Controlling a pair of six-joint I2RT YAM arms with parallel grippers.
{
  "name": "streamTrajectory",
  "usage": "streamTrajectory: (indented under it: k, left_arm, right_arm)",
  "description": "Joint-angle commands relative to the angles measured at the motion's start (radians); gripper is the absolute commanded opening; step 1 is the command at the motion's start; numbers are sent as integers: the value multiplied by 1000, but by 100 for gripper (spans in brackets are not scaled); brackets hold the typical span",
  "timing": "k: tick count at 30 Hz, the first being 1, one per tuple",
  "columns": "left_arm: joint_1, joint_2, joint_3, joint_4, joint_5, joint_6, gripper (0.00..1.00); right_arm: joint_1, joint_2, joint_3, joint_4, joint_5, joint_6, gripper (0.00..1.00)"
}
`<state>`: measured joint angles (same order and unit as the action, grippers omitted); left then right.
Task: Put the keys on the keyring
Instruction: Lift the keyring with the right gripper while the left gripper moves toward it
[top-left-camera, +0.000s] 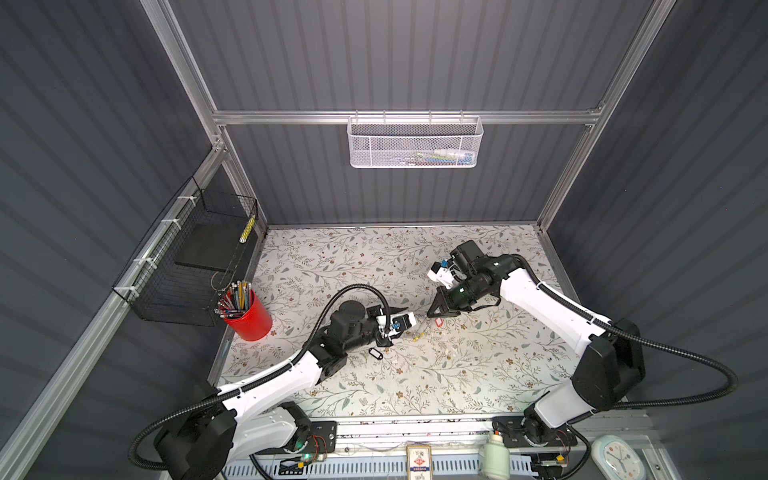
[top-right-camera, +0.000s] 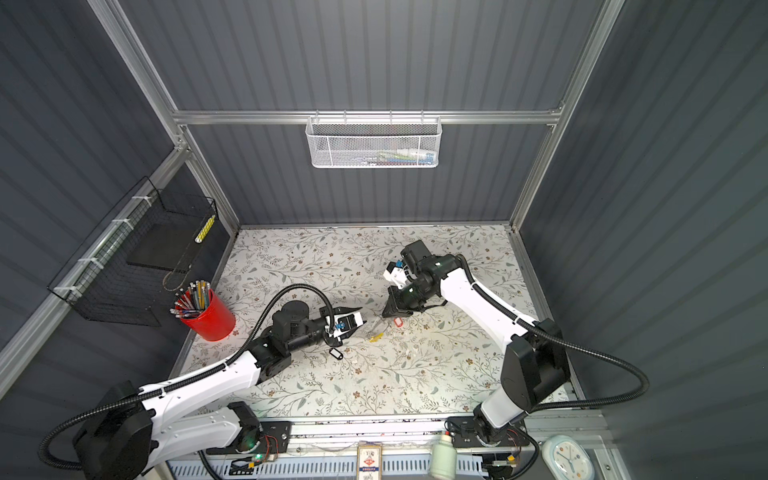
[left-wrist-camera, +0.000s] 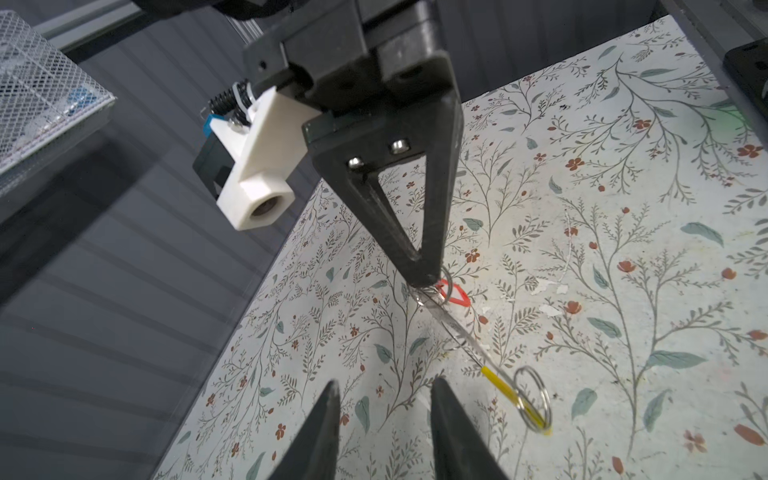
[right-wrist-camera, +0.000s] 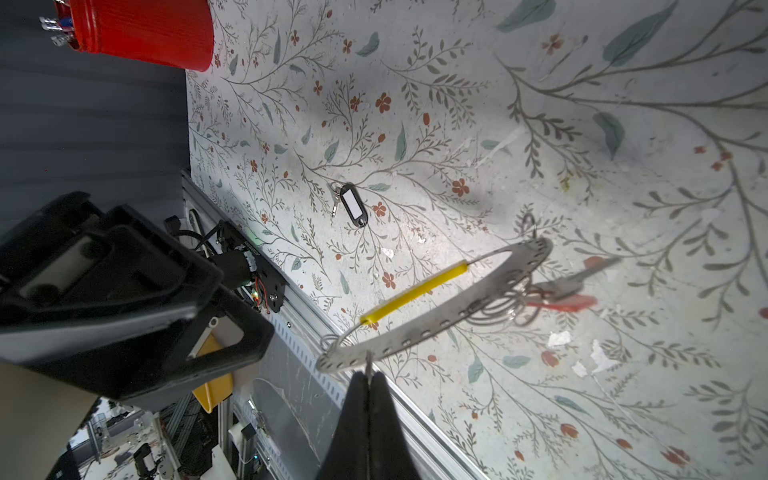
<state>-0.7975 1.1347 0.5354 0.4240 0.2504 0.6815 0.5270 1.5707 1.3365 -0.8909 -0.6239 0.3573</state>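
Note:
My right gripper (right-wrist-camera: 369, 376) is shut on the keyring (right-wrist-camera: 436, 320), a thin perforated grey hoop with a yellow segment (right-wrist-camera: 415, 293), and holds it tilted well above the table. The orange-red key (right-wrist-camera: 569, 303), blurred, hangs at the hoop by small wire rings. The black-framed key with the white insert (right-wrist-camera: 352, 204) lies alone on the table. In both top views it (top-left-camera: 375, 353) sits just in front of my left gripper (top-left-camera: 414, 322). That left gripper (left-wrist-camera: 384, 399) is open and empty, its fingers apart beside the yellow segment (left-wrist-camera: 498, 378) and a small split ring (left-wrist-camera: 534, 399).
A red cup of pens (top-left-camera: 249, 316) stands at the table's left edge beside a black wire basket (top-left-camera: 195, 266). A white mesh basket (top-left-camera: 413, 141) hangs on the back wall. A bottle (top-left-camera: 494, 455) and a clock (top-left-camera: 619, 457) sit along the front rail.

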Motion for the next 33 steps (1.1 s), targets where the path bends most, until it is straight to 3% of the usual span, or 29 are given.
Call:
streamTrajectory:
  k: [1,6,16,30,33]
  left_arm:
    - [-13,-13,11,56,6,18,38]
    - [-19,28,29,39,47,-28,37]
    - [-7,38,118,-95,72,-144,35]
    - [129,-2,195,-162,279,-283,33]
    - [132,6,225,-200,302,-271,32]
  right_arm:
    - [-14,1,18,-42,-42,58,2]
    - [-14,0,34,-39,-27,22,0]
    - [-10,-65,25,-21,77,-315,0]
    - [1,-387,-316,557,-25,-723,0]
    - [0,-432,-378,663,-35,-756,0]
